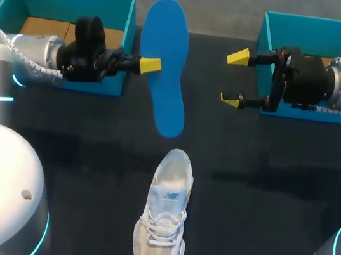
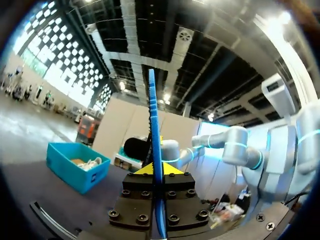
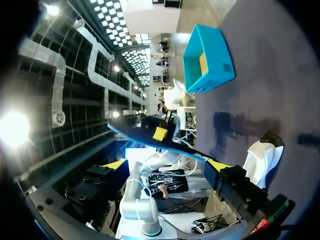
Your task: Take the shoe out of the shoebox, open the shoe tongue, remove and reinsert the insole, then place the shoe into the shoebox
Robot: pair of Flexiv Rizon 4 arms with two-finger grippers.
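My left gripper [image 1: 149,65] is shut on one long edge of a blue insole [image 1: 162,62], holding it up over the back of the table. In the left wrist view the insole [image 2: 153,140] stands edge-on between the yellow tips of that gripper [image 2: 155,170]. A white and beige sneaker [image 1: 162,224] lies on the dark table near the front, apart from both grippers, with its tongue and laces showing. My right gripper [image 1: 234,78] hangs open to the right of the insole with nothing in it. In the right wrist view the right gripper [image 3: 167,165] faces the insole [image 3: 140,134] and the sneaker [image 3: 262,156].
Two teal shoeboxes stand open at the back: one at the left [image 1: 62,76] under my left arm, one at the right [image 1: 269,33] behind my right gripper. The dark table [image 1: 265,180] runs between the boxes and the sneaker.
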